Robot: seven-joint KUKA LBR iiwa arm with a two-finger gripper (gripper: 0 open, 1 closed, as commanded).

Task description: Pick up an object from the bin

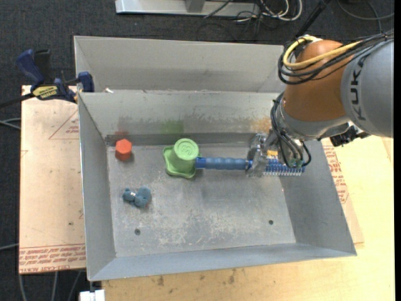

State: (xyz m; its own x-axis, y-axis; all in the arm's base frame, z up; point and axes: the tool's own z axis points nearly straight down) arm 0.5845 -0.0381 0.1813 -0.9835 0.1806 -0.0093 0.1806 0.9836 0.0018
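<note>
A blue brush lies near the back of the bin, its handle pointing left and its bristled head at the right. My gripper is low over the brush, where the handle meets the head, and hides that part. A green cup-shaped thing stands at the left end of the handle, touching it or nearly so.
An orange hexagonal piece sits at the back left. A small blue-grey piece lies at the left, nearer the front. The arm with its orange cover and cables hangs over the bin's right back corner.
</note>
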